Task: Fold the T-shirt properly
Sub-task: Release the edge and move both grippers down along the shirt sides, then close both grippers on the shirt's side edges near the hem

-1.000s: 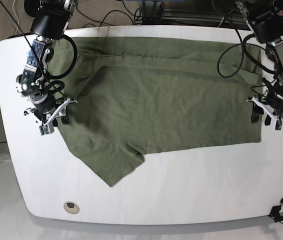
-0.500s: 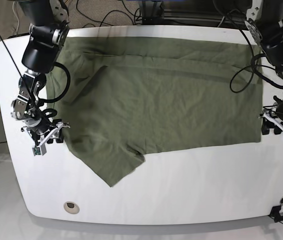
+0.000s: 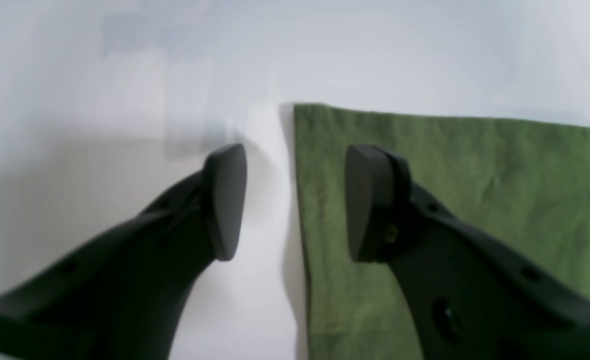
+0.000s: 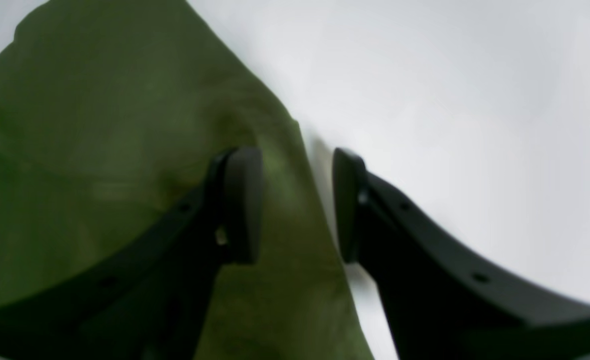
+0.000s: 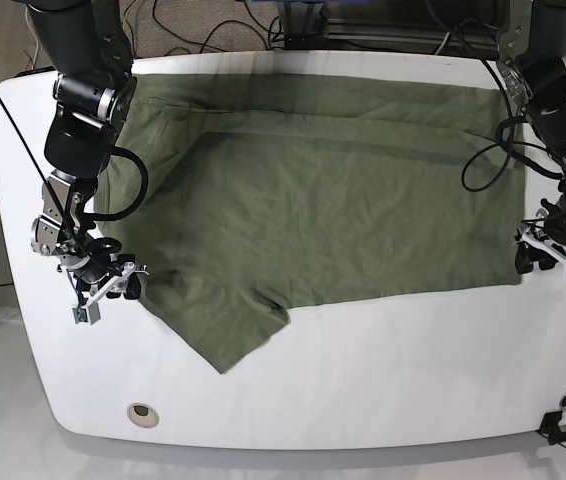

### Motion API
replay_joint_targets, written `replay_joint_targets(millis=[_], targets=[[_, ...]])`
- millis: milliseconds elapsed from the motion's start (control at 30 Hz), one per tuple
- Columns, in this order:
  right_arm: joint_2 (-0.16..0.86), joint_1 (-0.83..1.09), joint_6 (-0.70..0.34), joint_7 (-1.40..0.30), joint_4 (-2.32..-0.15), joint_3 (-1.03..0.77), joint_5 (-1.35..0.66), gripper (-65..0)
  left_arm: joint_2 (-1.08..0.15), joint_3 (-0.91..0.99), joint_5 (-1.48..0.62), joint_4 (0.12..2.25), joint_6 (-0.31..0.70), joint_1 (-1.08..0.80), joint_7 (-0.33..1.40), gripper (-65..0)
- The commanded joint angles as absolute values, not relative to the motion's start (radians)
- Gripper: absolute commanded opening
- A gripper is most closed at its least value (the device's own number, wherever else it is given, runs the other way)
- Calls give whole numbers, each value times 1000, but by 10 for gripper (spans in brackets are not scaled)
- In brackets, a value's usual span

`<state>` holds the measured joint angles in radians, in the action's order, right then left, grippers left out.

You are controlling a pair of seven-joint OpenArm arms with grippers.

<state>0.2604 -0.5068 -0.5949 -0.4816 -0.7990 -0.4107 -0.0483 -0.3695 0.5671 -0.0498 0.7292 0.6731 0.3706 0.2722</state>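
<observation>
The olive-green T-shirt (image 5: pixel 343 200) lies spread flat across the white table (image 5: pixel 383 370), one sleeve pointing toward the front edge. My left gripper (image 5: pixel 535 264) is low at the shirt's front right corner. In the left wrist view the left gripper (image 3: pixel 297 200) is open and straddles the shirt's (image 3: pixel 475 190) straight side edge, one finger over cloth, the other over bare table. My right gripper (image 5: pixel 113 292) is at the shirt's left side. Its wrist view shows the right gripper (image 4: pixel 295 205) open astride the cloth's (image 4: pixel 74 150) edge, nothing pinched.
A round hole (image 5: pixel 141 411) is set in the table near the front left. A black clamp (image 5: pixel 563 430) sits at the front right corner. Cables (image 5: pixel 213 30) run behind the far edge. The table's left and right rims lie close to both grippers.
Both arms have moved toward the table's front and come down lower, each gripper settling at a side edge of the shirt. The shirt itself has not shifted.
</observation>
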Motion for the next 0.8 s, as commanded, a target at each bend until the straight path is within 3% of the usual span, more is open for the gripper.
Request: replay_joint_targets(millis=[0,167,767], targets=[[278,-539,-596,-458,-805,-412,-61,-383,-390,570,-70,734,679,406,245,-343],[278,-538,-596,-456,-805,-412,-61,-250,-390,570,-71,733,680,404,245,-343],[219,-512,-598,-456,-803,-414,-62,-253,-390,572,-71,734,684,398,246,-343]])
